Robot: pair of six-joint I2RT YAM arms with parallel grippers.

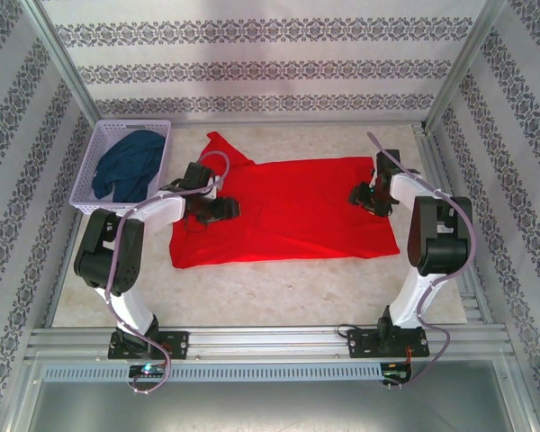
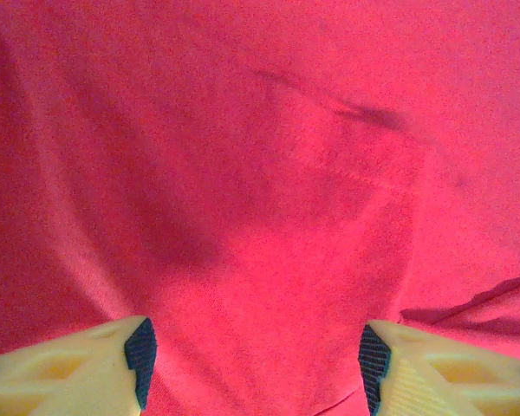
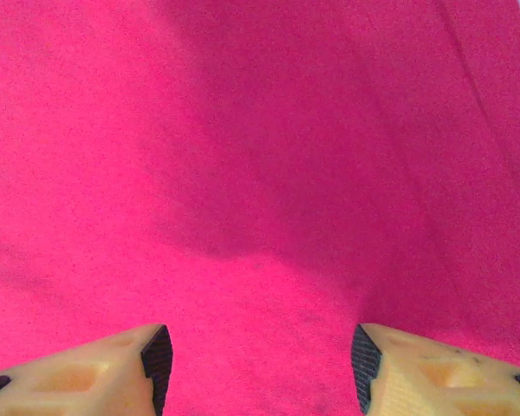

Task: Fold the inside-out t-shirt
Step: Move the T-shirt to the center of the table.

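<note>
Red cloth spreads beneath both tools. The t-shirt [image 1: 297, 211] lies opened out flat on the pale surface [image 1: 279, 288] as a wide, rough rectangle. One pointed flap sticks out on the far side, just beyond the left tool [image 1: 214, 209]. Plain red faces up.

The left tool hangs over the left part of the shirt, a little inside its edge. In the left wrist view its yellow fingers stand apart, dark pads [image 2: 140, 360] facing each other. Only flat red cloth shows in the gap, and nothing is clamped. Ahead of this tool and slightly to its right runs a short dark crease [image 2: 364, 113]. A low fold rises just outside its right finger.

The right tool [image 1: 364, 196] sits over the right end of the shirt, near the far corner. Its fingers are also apart, with smooth cloth showing between the dark pads [image 3: 364, 364] and nothing gripped. A soft shadow lies on the cloth ahead of it.

Whether either tool's tips actually press on the cloth cannot be told.

Beyond the left tool and off to its left stands a pale basket [image 1: 92, 153], near the shirt's flap but not touching it. A dark blue garment [image 1: 130, 166] is bundled inside it.
</note>
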